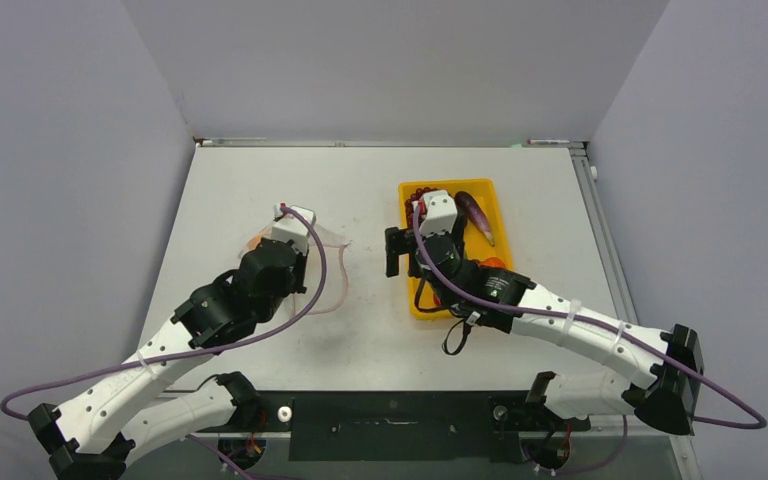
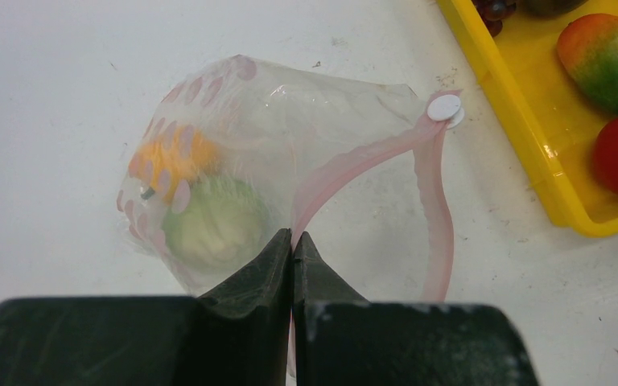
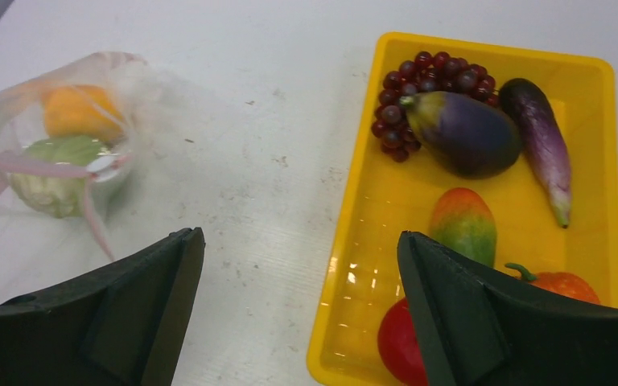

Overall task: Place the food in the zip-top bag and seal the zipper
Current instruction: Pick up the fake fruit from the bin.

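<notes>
Walls of plain pale lavender-grey enclose three sides of a white table. Its matte top carries faint grey scuffs and specks, and a thin metal rail runs along its far edge. Two white-and-black arms reach forward from the near edge, the left arm toward table centre-left, the right arm over the tray.

The yellow tray lies right of centre. It holds a dark red grape bunch, a round purple eggplant resting against the grapes, a long eggplant, an orange-green fruit, a red piece and an orange piece.

The zip-top bag is held up by its rim left of the tray and apart from it, mouth gaping. Inside it an orange fruit and a green round fruit sit touching.

The left gripper has its jaws pressed together on the pink zipper, which loops away to a white slider. The right gripper stands wide apart, holding nothing, above the tray's left rim.
</notes>
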Robot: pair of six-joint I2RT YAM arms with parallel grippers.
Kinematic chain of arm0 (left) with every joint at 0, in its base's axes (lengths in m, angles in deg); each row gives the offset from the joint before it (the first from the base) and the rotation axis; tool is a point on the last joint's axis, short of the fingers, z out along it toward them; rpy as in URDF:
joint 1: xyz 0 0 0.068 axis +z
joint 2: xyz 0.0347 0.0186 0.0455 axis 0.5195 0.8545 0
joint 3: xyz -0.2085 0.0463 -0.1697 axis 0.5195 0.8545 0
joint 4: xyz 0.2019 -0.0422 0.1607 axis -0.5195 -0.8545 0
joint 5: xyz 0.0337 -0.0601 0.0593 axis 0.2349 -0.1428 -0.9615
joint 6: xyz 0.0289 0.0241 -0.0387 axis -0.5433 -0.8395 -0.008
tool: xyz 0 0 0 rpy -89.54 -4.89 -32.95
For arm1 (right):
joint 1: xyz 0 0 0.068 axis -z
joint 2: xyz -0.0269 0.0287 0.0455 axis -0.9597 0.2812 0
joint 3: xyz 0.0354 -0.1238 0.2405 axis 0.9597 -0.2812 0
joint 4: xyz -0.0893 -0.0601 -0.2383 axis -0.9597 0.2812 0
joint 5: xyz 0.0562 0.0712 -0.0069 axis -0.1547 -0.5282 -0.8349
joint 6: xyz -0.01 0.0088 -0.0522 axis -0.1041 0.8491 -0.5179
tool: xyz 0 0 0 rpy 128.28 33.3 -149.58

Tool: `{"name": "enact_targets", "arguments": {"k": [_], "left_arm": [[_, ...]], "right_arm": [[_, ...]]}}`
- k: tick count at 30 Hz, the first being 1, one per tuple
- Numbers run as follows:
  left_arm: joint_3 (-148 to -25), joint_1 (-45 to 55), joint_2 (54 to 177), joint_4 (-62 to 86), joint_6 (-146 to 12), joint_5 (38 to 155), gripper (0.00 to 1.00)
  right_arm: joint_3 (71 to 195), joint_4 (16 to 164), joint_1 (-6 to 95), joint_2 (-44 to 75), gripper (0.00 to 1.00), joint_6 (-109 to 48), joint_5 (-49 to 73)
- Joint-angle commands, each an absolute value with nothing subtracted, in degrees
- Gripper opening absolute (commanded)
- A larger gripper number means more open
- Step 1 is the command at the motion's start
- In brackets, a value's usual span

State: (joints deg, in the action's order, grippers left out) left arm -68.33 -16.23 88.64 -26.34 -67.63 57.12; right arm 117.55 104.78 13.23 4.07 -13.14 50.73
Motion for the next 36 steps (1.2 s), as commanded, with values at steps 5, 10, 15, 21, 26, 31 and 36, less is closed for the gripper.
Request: {"name": "enact_targets", "arguments": {"k": [5,10,15,21,26,31,36], "left_arm": [[-68.9,-16.5,88.8,-23.5,-68.0,57.6,0.00],[-68.9,-16.5,88.8,-23.5,-68.0,57.5,0.00],[-68.9,-16.5,88.9,-23.5,-68.0,57.5,0.00],[-68.9,-16.6,88.9,-23.6,-68.0,57.4,0.00],[-69.0,-16.6,88.8,-23.5,-68.0,57.3,0.00],[-68.9,-16.6,88.9,-23.6,-68.0,57.5,0.00],[-69.0,-16.6,89.0,-23.6,-68.0,57.7,0.00]], "right_arm": [[113.3,110.8,19.8,0.5,0.97,-10.5,53.7],[110.9,111.3,23.7,1.4,1.00,-9.8,52.1],[109.6,109.9,29.5,4.2,0.95,-9.0,46.5],[109.8,108.0,34.3,10.1,0.96,-9.0,41.7],[109.6,106.1,36.7,14.0,0.98,-9.3,40.5],[109.5,104.7,38.5,16.3,0.98,-9.6,40.0],[109.8,103.8,40.1,19.1,0.97,-10.2,39.1]]}}
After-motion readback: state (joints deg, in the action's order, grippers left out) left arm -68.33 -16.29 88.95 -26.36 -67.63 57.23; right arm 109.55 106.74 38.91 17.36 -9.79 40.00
